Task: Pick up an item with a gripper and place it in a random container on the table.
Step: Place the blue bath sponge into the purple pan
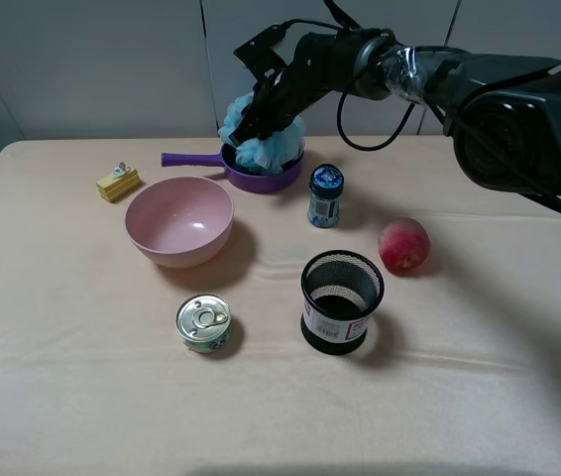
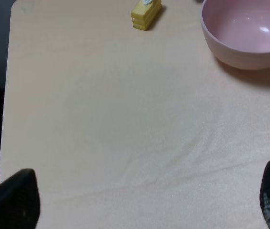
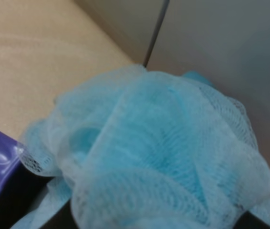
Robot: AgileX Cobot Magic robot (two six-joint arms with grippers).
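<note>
My right pincer (image 1: 252, 127) is clamped on the pouf (image 1: 267, 151), which sits low in the pan (image 1: 261, 182). My left pincer (image 2: 142, 199) hangs open above the bench (image 2: 101, 119).

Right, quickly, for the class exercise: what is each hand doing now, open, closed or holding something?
Left hand: open, holding nothing.
Right hand: looks closed on the blue bath pouf, over the purple pan.
</note>
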